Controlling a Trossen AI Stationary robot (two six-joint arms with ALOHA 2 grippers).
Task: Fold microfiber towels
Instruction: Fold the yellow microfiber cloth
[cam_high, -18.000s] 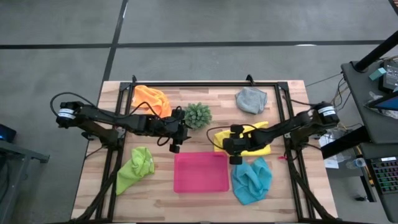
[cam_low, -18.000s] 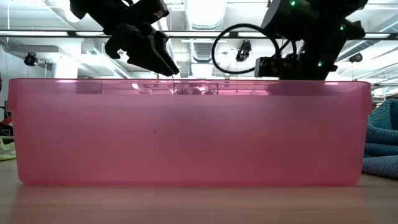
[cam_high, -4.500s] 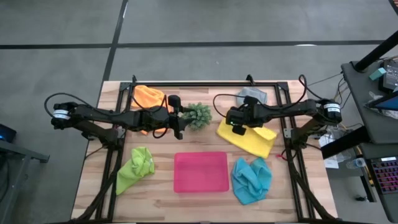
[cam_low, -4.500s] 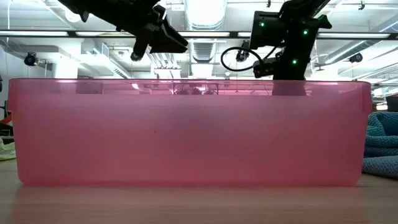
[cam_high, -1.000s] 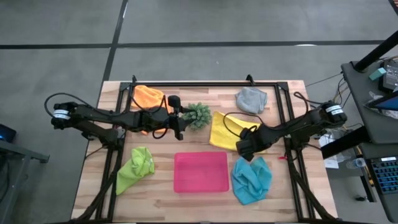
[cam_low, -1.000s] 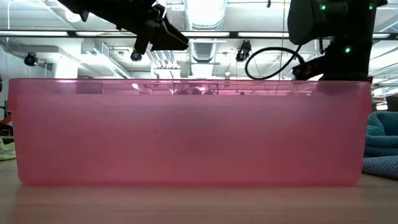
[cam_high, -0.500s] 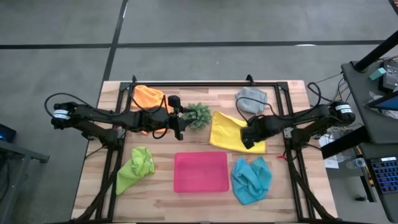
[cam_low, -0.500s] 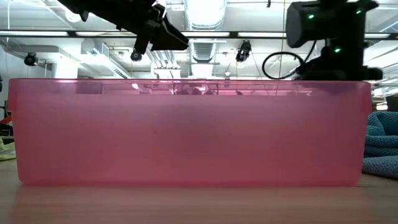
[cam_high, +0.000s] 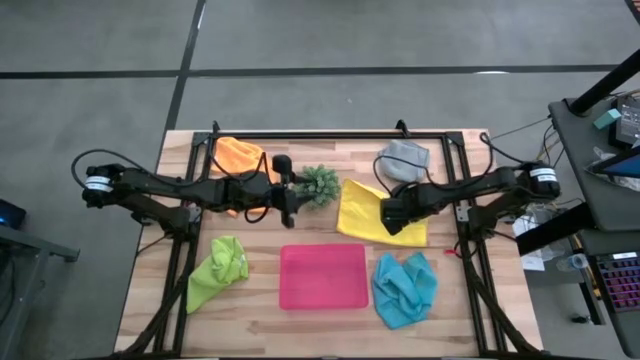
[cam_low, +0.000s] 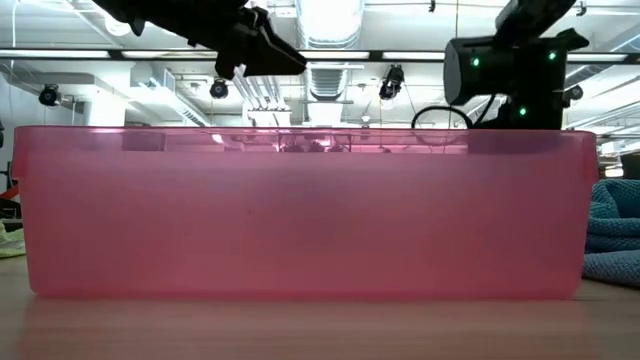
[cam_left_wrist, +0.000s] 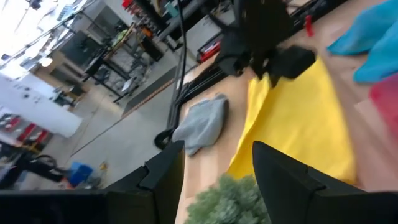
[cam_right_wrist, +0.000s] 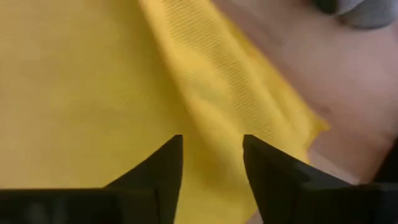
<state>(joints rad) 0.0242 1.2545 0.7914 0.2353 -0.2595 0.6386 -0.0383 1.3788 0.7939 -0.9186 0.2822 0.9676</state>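
On the wooden desk (cam_high: 150, 290), under bright ceiling lamps, the right tool (cam_high: 392, 214) stands open over the flat yellow towel (cam_high: 365, 210), and the left tool (cam_high: 286, 190) waits open beside the plant (cam_high: 318, 185).

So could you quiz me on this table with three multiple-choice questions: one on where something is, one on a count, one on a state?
1. What lies nearest the grey towel?
A. the lime green towel
B. the yellow towel
C. the orange towel

2. How many towels are on the table?
A. three
B. four
C. five

3. How does the right gripper stand?
A. open over the yellow towel
C. shut on the blue towel
B. holding the plant

Answers:
1 B, the yellow one is just beside it.
2 C, orange, grey, yellow, lime green and light blue.
3 A, the right wrist view shows its fingers apart above yellow cloth.
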